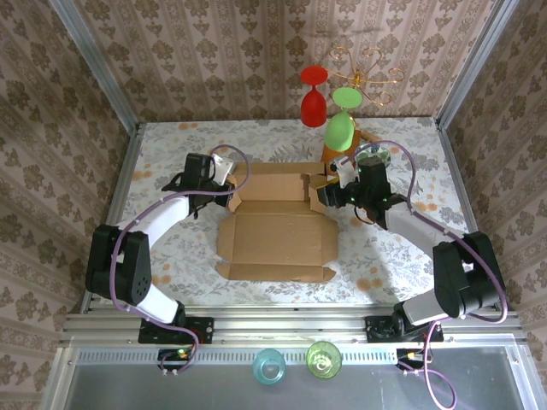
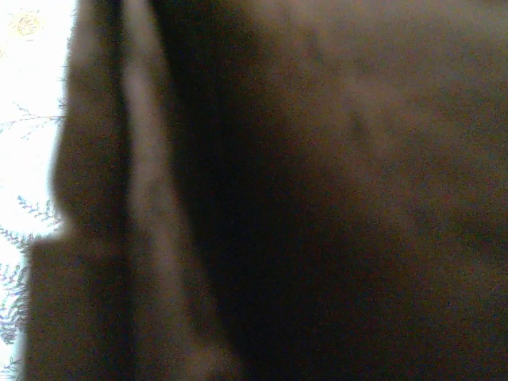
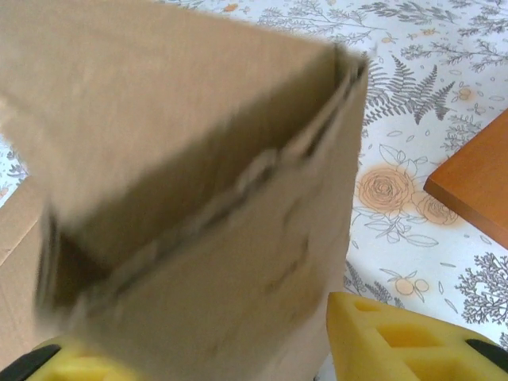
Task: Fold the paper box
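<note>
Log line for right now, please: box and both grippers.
paper box: base flat, side flaps raised | left gripper: shut, at left flap | right gripper: open, straddling right flap | fold: unfinished

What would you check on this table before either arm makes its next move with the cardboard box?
1. Hold of the left gripper on the paper box: cannot tell. It is shut at the far left corner, but its wrist view is a dark blur of cardboard.
2. Room for the right gripper to back off: ok, probably. Its fingers stand apart around the doubled flap.
3. Raised rear wall: ok, it seems.
4. Folded front flap: not ok, it lies flat.
5. Gap between the wooden block and the right gripper: ok.
</note>
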`<state>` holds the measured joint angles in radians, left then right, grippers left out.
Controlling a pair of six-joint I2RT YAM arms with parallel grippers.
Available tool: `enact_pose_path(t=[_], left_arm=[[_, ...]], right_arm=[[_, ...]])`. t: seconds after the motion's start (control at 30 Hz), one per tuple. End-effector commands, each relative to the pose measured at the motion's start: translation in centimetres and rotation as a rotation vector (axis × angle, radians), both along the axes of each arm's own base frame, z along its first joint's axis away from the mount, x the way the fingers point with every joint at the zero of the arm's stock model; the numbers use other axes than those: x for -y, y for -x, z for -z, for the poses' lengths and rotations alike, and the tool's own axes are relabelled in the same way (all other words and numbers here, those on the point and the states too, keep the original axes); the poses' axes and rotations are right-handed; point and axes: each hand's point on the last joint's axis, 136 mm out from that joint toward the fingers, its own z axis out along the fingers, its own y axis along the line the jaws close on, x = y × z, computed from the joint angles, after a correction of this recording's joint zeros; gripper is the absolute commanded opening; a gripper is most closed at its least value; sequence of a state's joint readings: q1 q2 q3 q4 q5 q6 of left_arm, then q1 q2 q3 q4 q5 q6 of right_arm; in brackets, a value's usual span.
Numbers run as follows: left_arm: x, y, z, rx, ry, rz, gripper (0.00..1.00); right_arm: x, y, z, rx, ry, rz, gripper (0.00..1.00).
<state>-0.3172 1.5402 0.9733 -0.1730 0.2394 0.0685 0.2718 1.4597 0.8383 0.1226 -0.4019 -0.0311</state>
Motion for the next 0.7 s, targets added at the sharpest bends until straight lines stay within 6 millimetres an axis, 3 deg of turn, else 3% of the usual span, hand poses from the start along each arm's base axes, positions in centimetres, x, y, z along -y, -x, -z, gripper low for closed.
enact_pose_path(t=[0.0, 0.13, 0.37, 0.57, 0.67], left_arm=[[0.9, 0.5, -1.7, 0.037, 0.018, 0.06, 0.0], [0.9, 0.6, -1.7, 0.037, 0.015, 0.065, 0.0], [0.9, 0.4, -1.8, 0.036, 0.021, 0.051, 0.0], [1.5, 0.3, -1.9, 0.026, 0.026, 0.016, 0.0], [1.8, 0.3, -1.4, 0.011, 0.017, -0.014, 0.0]], right_arm=[[0.2, -1.5, -0.8, 0.045, 0.04, 0.042, 0.51], [0.4, -2.4, -0.9, 0.067, 0.064, 0.09, 0.51], [0.3, -3.1, -0.3, 0.069, 0.14, 0.158, 0.37], [0.3, -3.6, 0.8, 0.076, 0.288, 0.29, 0.2], [0.4, -4.0, 1.0, 0.069, 0.384, 0.372, 0.06]])
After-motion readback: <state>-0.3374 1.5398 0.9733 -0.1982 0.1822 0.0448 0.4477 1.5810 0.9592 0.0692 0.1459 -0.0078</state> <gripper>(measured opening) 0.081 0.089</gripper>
